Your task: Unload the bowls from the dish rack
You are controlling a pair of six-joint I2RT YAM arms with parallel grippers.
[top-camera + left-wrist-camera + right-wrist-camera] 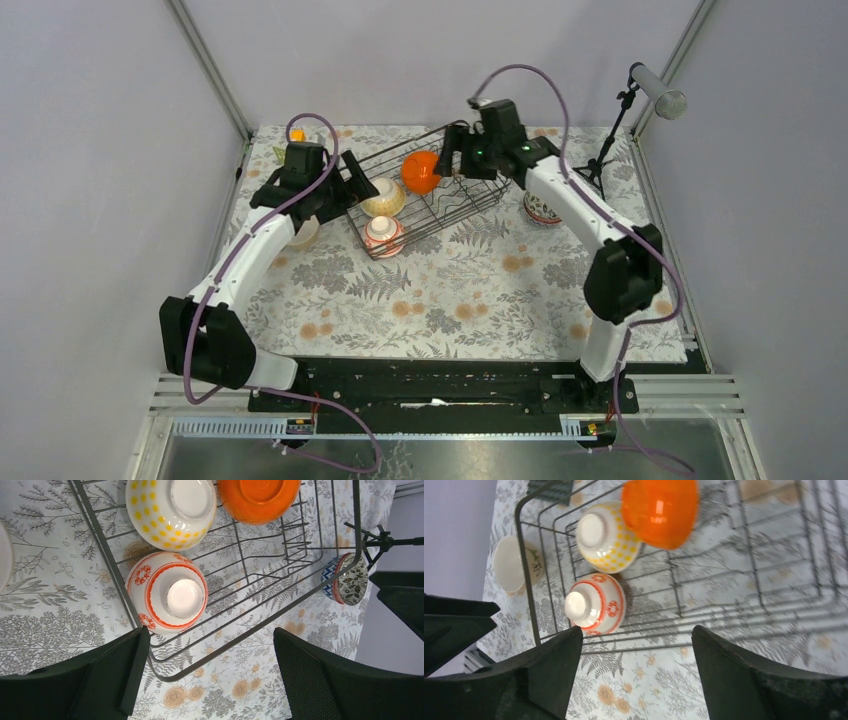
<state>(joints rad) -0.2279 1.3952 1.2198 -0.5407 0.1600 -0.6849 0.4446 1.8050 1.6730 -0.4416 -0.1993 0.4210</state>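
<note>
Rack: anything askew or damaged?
The rack sits skewed to the table edges. The orange bowl, dotted bowl and red bowl lie tipped, feet showing. No damage or spill visible.

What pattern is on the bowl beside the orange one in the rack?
Cream bowl with yellow dots; clearest in left wrist view.

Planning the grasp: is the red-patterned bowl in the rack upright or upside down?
Upside down. The red-patterned bowl shows its foot ring to both wrist cameras, inside the dish rack.
</note>
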